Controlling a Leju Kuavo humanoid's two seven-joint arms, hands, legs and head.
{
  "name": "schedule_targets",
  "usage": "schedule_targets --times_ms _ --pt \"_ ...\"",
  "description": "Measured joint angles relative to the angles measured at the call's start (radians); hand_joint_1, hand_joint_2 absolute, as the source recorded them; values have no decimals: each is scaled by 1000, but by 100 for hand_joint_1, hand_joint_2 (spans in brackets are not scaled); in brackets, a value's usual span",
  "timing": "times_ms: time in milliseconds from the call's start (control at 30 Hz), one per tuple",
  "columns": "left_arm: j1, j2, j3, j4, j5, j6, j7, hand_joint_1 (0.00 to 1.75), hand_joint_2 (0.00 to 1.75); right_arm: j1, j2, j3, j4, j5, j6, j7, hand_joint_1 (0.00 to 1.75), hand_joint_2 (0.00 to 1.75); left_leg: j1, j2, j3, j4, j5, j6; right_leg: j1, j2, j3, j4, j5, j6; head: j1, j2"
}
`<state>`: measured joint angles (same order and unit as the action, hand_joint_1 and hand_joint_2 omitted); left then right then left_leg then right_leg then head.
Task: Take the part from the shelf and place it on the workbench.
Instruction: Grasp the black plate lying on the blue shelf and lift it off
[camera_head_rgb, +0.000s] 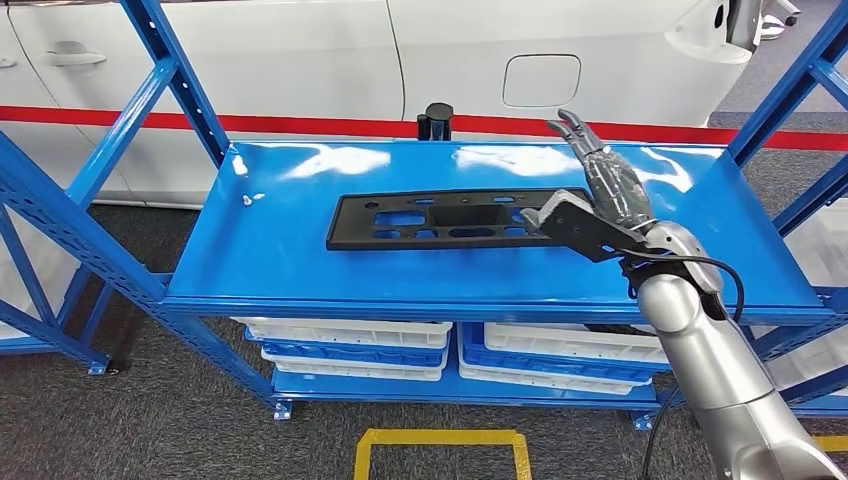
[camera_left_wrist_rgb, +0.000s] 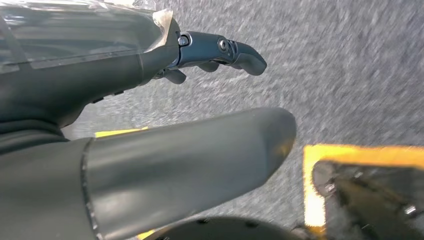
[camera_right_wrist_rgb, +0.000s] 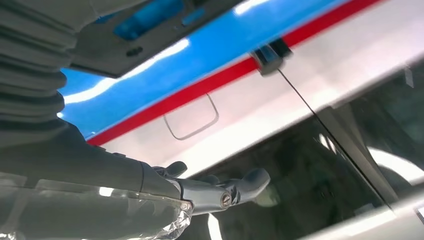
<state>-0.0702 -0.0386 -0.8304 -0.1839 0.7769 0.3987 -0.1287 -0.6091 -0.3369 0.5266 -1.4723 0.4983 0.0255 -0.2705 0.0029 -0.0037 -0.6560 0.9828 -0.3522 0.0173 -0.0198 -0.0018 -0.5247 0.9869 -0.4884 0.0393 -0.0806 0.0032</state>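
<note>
Reaching over the top deck of a blue metal shelf (camera_head_rgb: 300, 270), the robot's right hand (camera_head_rgb: 600, 195) hovers at the right-hand end of a flat black plastic panel with several cut-out openings (camera_head_rgb: 440, 218). Its dark fingers (camera_head_rgb: 575, 130) stretch forward and slightly apart, holding nothing. The thick grey thumb (camera_head_rgb: 560, 215) lies over the panel's right-hand part; whether it touches the panel cannot be told from the head view. The left hand (camera_left_wrist_rgb: 150, 100), seen from its own wrist camera, hangs over grey speckled floor with yellow tape marks (camera_left_wrist_rgb: 360, 150), fingers gently curled and loose, holding nothing.

The panel lies flat, lengthwise across the middle of the shelf deck, with its long sides running left to right. Behind the shelf stands a white car behind a red barrier tape; white plastic trays (camera_head_rgb: 350, 335) are stacked on the level below.

By its look, the panel is a thin, stiff moulded piece, probably light but long, so gripping one end may let the far end droop or swing. Its smooth face on the glossy painted deck could slide when pushed. The right edge, or the rim of a nearby cut-out, looks the likeliest place to pinch.
</note>
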Motion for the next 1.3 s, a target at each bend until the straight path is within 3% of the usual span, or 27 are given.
schedule_targets --times_ms 167,400,1133,1233,1300 --pt "0 2 -9 0 -14 -35 36 0 0 -76 46 100 104 136 -10 69 0 175 0 0 -1 0 2 0 0 0 -1 0 1 1 0 0" --pt "0 6 -17 0 -21 -28 37 0 0 -171 104 186 229 146 42 133 0 175 1 -1 -2 0 3 0 0 -1 -11 0 1 1 0 0" --pt "-11 11 -42 0 -44 -11 55 0 0 -210 147 284 382 176 87 161 0 175 0 0 -4 0 4 0 0 0 -6 0 3 1 0 0" --pt "-11 12 -43 0 -39 -9 56 0 0 -204 142 316 334 218 97 196 0 175 1 0 -4 0 4 0 -1 -1 -13 0 4 0 0 0" --pt "-9 12 -43 0 -34 -4 51 0 0 -181 101 327 228 255 79 234 0 175 1 -2 -4 1 4 0 -2 -3 -16 0 3 -1 0 0"
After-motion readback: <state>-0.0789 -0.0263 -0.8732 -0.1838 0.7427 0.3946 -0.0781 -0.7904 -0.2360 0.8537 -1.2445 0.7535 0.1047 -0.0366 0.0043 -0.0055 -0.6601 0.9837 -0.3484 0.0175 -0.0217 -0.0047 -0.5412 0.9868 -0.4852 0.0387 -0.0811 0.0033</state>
